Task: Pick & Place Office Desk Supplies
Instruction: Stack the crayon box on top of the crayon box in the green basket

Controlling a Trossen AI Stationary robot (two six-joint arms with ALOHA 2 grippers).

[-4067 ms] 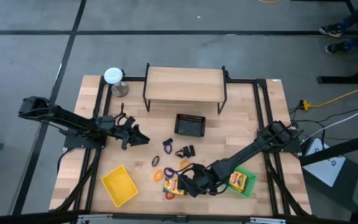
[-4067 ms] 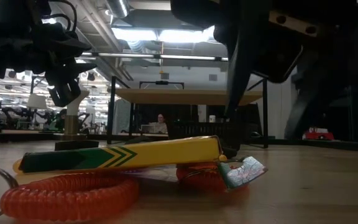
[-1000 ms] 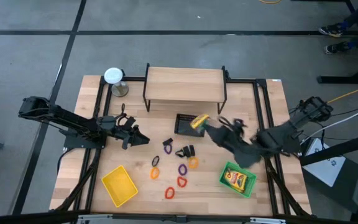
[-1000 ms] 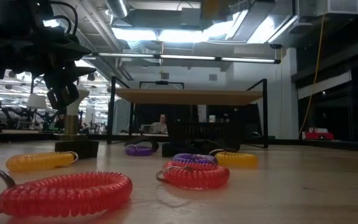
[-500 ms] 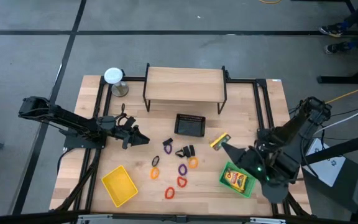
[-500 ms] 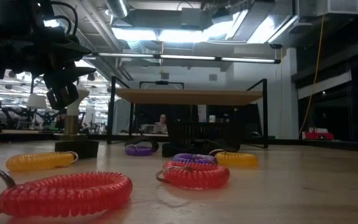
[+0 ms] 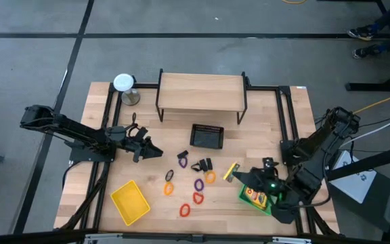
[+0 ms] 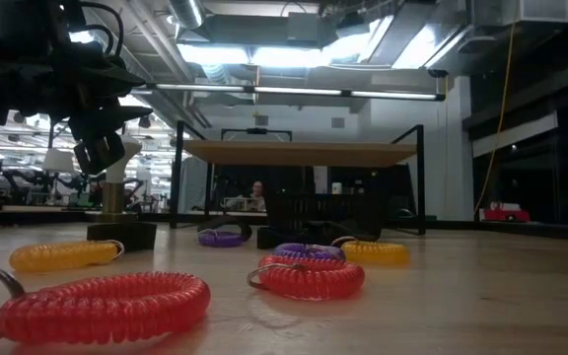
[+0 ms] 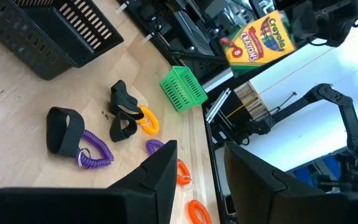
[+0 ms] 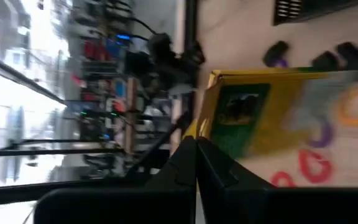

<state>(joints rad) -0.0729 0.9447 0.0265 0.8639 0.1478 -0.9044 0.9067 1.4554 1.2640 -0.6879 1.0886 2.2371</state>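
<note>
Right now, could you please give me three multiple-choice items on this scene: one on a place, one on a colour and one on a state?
1. Where is the crayon pack?
A. In the black mesh basket
B. In the air, beside the green tray
C. On the shelf

2. What colour is the tray nearer the left gripper?
A. Yellow
B. Blue
C. Red

3. How is the right gripper?
A. Open and holding nothing
B. Shut on a purple ring
C. Shut on the crayon pack

Answers:
1. B: the high view shows the pack at the fingers, just off the tray's edge.
2. A: the yellow tray lies at that arm's side of the table.
3. C: the right wrist view shows the fingers gripping the pack.
</note>
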